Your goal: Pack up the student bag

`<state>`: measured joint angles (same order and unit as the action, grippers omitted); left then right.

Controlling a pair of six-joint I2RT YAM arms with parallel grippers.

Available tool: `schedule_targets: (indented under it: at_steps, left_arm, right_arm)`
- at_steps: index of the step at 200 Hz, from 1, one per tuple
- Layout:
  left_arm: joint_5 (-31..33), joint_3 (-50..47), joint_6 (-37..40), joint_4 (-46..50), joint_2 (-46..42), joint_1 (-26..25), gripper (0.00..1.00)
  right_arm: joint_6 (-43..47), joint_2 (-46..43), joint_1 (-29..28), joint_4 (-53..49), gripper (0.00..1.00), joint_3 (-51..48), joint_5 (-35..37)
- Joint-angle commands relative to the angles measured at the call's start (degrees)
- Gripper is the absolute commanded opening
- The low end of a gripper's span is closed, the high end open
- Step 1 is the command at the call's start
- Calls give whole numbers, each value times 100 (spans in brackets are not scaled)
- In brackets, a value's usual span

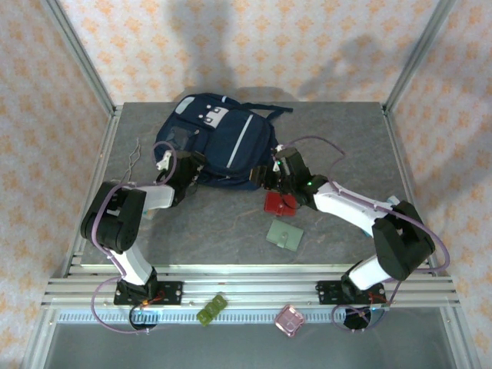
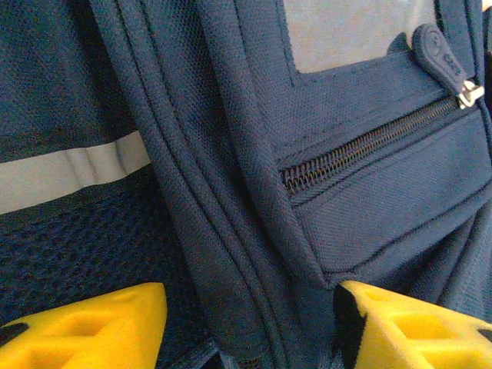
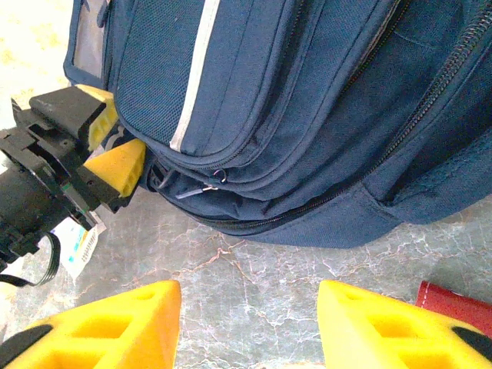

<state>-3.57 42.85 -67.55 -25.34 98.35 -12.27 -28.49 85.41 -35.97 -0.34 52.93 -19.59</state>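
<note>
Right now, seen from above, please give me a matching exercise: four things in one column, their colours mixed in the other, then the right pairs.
Things: 1 student bag; 2 wallet close to the bag; 3 wallet nearer the front rail; 4 small cube on the front rail.
Colours: A pink; B navy blue; C grey-green; D red.
Pairs: 1-B, 2-D, 3-C, 4-A.

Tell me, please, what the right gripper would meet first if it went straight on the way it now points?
Most likely the student bag: the right gripper, jaws apart, points across a strip of table at the bag's lower zippered edge. Depth is unclear, but nothing else lies between.
</note>
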Motion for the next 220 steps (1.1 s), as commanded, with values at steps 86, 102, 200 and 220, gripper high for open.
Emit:
schedule_targets:
  at_steps: [86,102,200,220]
  left_arm:
    - [-170,1176,90,990,653,60,0]
    - [-376,1104,2,943,379,57,0]
    - [-744,903,-223,1163,-1140,-178,0]
    - [-800,813,-305,1050,-1158,-213,0]
  right_arm:
    - [-60,9,-90,164,50,-3,52]
    - [-27,168,-158,92,50,121,28]
    - [-110,1624,-851,-254,51,1765,191]
    - [-316,1995,-848,-671,51,2295,667]
